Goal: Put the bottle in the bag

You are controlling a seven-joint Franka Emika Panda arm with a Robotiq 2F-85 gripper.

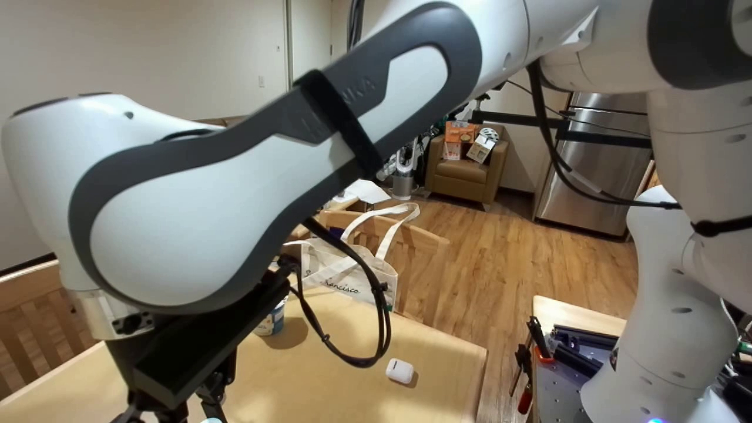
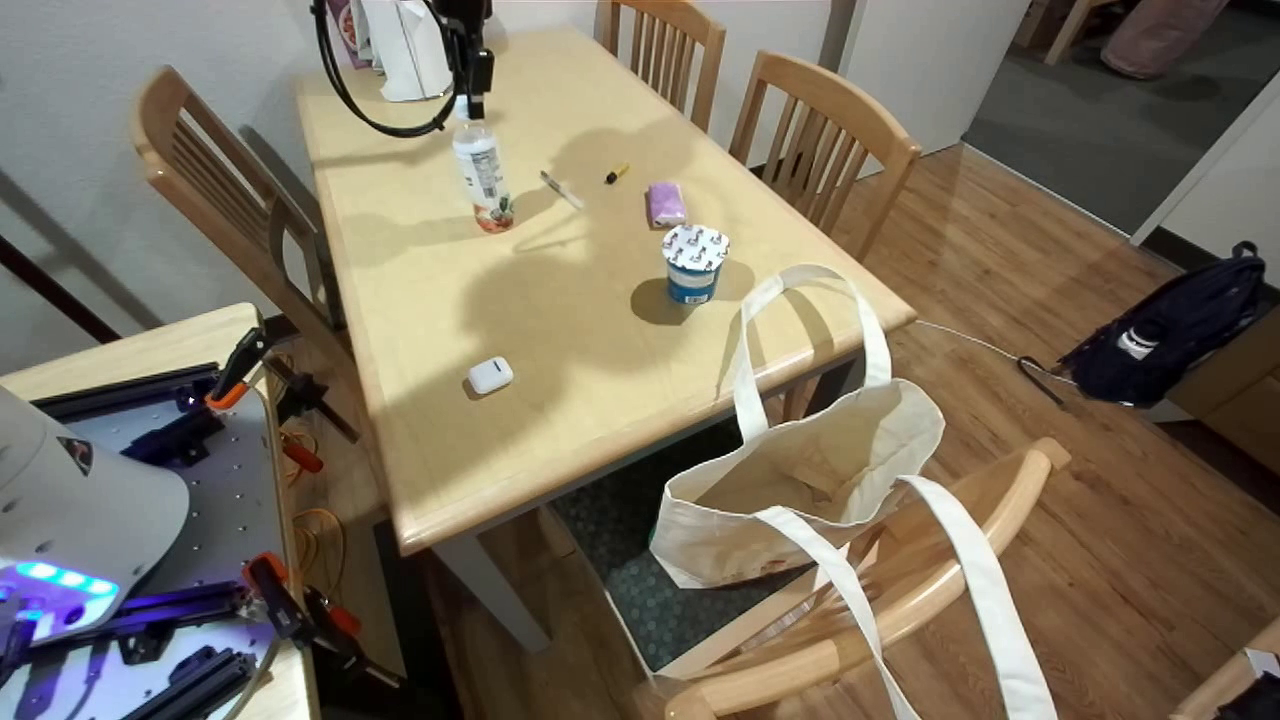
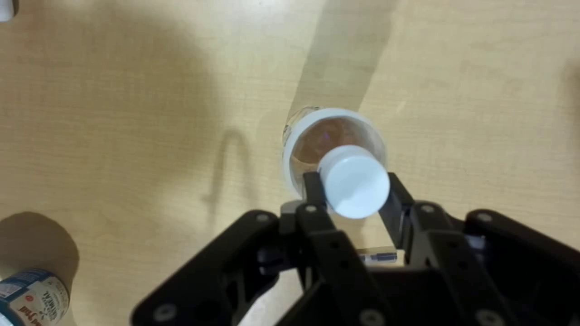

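The bottle (image 2: 482, 178) is clear with a white cap and a label with fruit. It stands upright at the table's far half, its base on or very near the tabletop. In the wrist view its white cap (image 3: 355, 185) sits between the fingers of my gripper (image 3: 353, 181), which touch it on both sides. The gripper also shows in an exterior view (image 2: 476, 90), above the bottle. The cream tote bag (image 2: 720, 535) stands open at the top on a chair by the table's end, far from the gripper. Its printed side shows in an exterior view (image 1: 352, 273).
An oatmeal cup (image 2: 692, 275) stands between bottle and bag. A white earbud case (image 2: 490, 375), a purple packet (image 2: 666, 205), a pen (image 2: 562, 190) and a yellow marker (image 2: 617, 174) lie on the table (image 2: 430, 300). One bag strap (image 2: 742, 375) rises beside the table edge.
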